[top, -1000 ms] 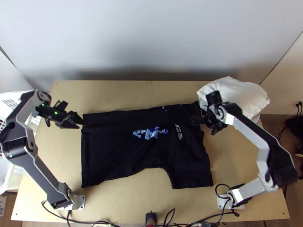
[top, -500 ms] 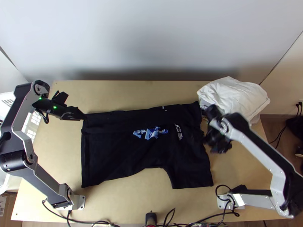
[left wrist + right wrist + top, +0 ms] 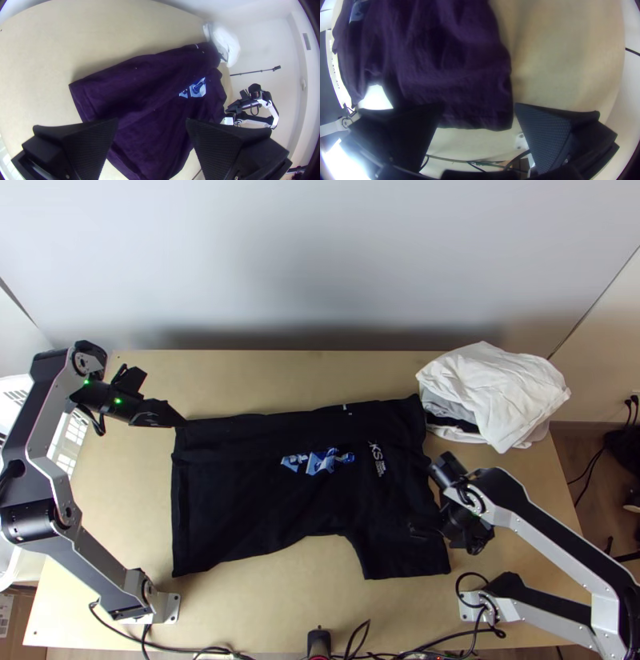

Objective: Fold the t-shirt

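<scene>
As left gripper [image 3: 179,420] and right gripper [image 3: 444,539] gape wide, empty, white lettering [image 3: 378,458] marks the black t-shirt [image 3: 256,500]

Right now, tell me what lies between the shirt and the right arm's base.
In the top view, a loop of black cable lies there, on a small stretch of otherwise bare table, between the shirt's near sleeve and the base.

White cloth [image 3: 508,384]: we see it bunched at the table's [image 3: 280,380] far right corner.
Cardboard [image 3: 18,612]: we spot it by the near left corner.
Wall [image 3: 320,252]: we find it behind.
</scene>
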`<state>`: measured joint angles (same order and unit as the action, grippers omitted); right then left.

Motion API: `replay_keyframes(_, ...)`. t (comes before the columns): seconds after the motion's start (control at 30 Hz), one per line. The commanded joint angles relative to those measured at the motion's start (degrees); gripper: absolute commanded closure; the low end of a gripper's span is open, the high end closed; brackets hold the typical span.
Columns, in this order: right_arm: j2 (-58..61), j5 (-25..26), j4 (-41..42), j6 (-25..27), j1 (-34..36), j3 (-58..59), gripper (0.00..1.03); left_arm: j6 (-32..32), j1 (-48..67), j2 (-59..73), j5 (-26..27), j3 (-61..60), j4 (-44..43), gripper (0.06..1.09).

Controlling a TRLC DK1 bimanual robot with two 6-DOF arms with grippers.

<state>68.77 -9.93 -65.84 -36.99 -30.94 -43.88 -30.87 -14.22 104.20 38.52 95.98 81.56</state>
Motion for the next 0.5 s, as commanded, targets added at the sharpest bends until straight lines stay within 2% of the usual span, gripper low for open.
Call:
replay_keyframes(0.0, -2.2, -0.2, -0.3, 1.7, 3.7, 3.6, 0.05, 0.6, 0.4, 0.1, 0.1, 1.0, -0.1, 0.11)
replay_keyframes(0.07, -2.4, -0.1, -0.5, 3.8, 4.2, 4.2, 0.05, 0.9, 0.6, 0.2, 0.1, 1.6, -0.1, 0.10)
replay_keyframes(0.13, -2.0, -0.2, -0.5, 7.7, 7.9, 5.5, 0.05, 1.2, 0.8, 0.6, 0.1, 2.4, -0.1, 0.10)
replay_keyframes(0.2, -1.9, -0.3, -0.6, 8.5, 11.0, 5.3, 0.05, 2.3, 1.1, 0.8, 0.1, 3.0, -0.1, 0.11)
replay_keyframes(0.33, -2.0, -0.5, -0.2, 8.7, 11.3, 5.7, 0.05, 2.8, 1.7, 0.9, 0.1, 3.4, -0.1, 0.10)
replay_keyframes(0.47, -1.8, -2.9, 0.6, 8.6, 9.6, 5.9, 0.05, 4.0, 2.9, 1.0, 0.1, 4.6, -0.1, 0.10)
